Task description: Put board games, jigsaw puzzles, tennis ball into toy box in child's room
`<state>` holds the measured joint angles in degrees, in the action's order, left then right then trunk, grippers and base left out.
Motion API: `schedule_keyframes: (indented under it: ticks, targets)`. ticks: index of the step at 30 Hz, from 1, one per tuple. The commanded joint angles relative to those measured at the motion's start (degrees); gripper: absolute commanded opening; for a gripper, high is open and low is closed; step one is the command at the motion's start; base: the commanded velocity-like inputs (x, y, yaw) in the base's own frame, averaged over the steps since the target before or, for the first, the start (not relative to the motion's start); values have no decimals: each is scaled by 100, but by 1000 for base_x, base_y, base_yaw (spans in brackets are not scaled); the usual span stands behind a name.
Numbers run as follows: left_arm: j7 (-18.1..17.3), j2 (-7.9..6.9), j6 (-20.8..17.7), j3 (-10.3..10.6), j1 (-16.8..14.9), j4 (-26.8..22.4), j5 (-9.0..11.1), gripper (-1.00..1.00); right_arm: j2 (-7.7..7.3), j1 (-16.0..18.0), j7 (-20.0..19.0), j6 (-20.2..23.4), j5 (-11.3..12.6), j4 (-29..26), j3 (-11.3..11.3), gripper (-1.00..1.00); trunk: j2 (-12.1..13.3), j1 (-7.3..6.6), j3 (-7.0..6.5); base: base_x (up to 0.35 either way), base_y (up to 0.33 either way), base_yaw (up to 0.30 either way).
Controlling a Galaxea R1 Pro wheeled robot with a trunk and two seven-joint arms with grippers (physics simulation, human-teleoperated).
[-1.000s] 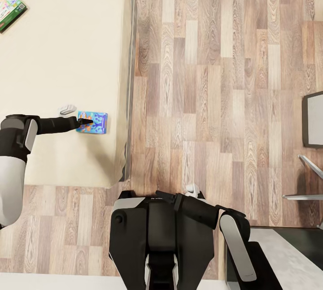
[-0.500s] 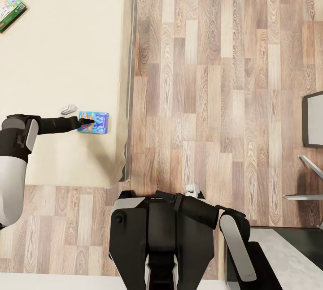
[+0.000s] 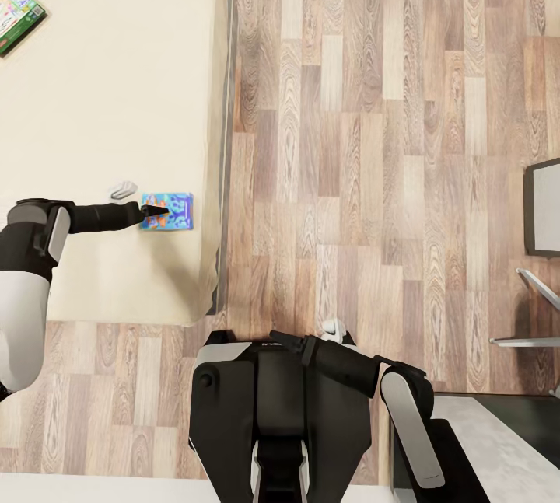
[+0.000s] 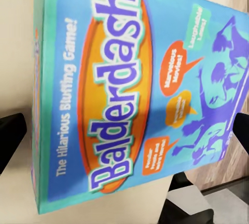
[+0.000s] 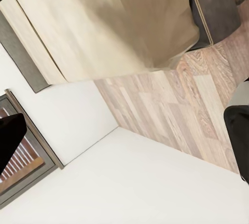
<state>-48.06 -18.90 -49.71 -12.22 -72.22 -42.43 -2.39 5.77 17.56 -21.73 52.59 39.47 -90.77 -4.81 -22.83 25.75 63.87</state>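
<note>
The small blue board game [image 3: 173,211] lies flat on the bed [image 3: 117,83] close to its right edge. In the left wrist view its cover [image 4: 135,89] reads "Balderdash". My left gripper [image 3: 155,211] reaches over the box's left part. Its fingers [image 4: 11,141] stand wide apart, open, on either side of the box. A green-edged board game [image 3: 17,12] lies at the bed's far left corner. My right gripper [image 5: 124,141] is open and holds nothing, its arm folded against my trunk [image 3: 272,402].
Wood-plank floor [image 3: 373,137] runs right of the bed. A corner of the table [image 3: 498,441], pale grey beside a dark section, is at the lower right. A dark-framed grey panel [image 3: 542,207] and metal bars [image 3: 525,341] stand at the right edge.
The left gripper moved slightly right along the bed, and the blue board game shifted right with it and turned a little squarer. The right arm has not moved.
</note>
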Motion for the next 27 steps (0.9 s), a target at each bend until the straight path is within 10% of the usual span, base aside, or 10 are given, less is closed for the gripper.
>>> schedule_keyframes:
  ticks: [1,27]
  targets:
    - [-36,14,-38,-17,-3,-2,-27,100,3,2,-33,23,-28,-2,7,100,-9,4,5,0,0,0]
    - [-73,151,-55,-18,-3,-2,-19,100,-5,2,-42,28,-27,-2,7,100,-9,4,5,0,0,0]
